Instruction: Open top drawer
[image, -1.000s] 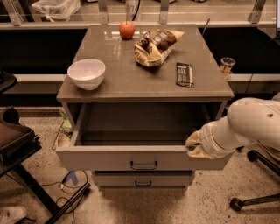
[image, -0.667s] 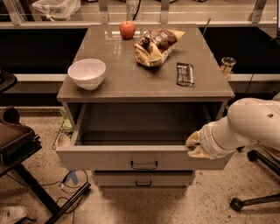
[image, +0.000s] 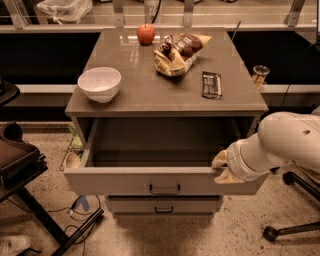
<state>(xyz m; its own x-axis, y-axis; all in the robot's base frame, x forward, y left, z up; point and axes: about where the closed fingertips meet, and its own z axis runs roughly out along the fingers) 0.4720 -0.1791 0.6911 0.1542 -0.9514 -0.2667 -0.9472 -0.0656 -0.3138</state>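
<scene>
The top drawer (image: 125, 181) is pulled far out of the cabinet. Its deep grey box is open and bare inside. Its flat front panel carries a small dark bar handle (image: 164, 189) at the centre. My gripper (image: 220, 168) is at the right end of the drawer's front edge, at the end of my white arm (image: 285, 142). It sits on the top rim of the front panel, to the right of the handle. A narrower drawer front (image: 164, 205) shows below, closed.
On the cabinet top (image: 150, 95) sit a white bowl (image: 99, 83), a red apple (image: 146, 33), a snack bag (image: 177, 52) and a dark bar (image: 211, 84). A black stand (image: 30, 195) and cables lie at the left. A chair base (image: 290, 230) stands at the right.
</scene>
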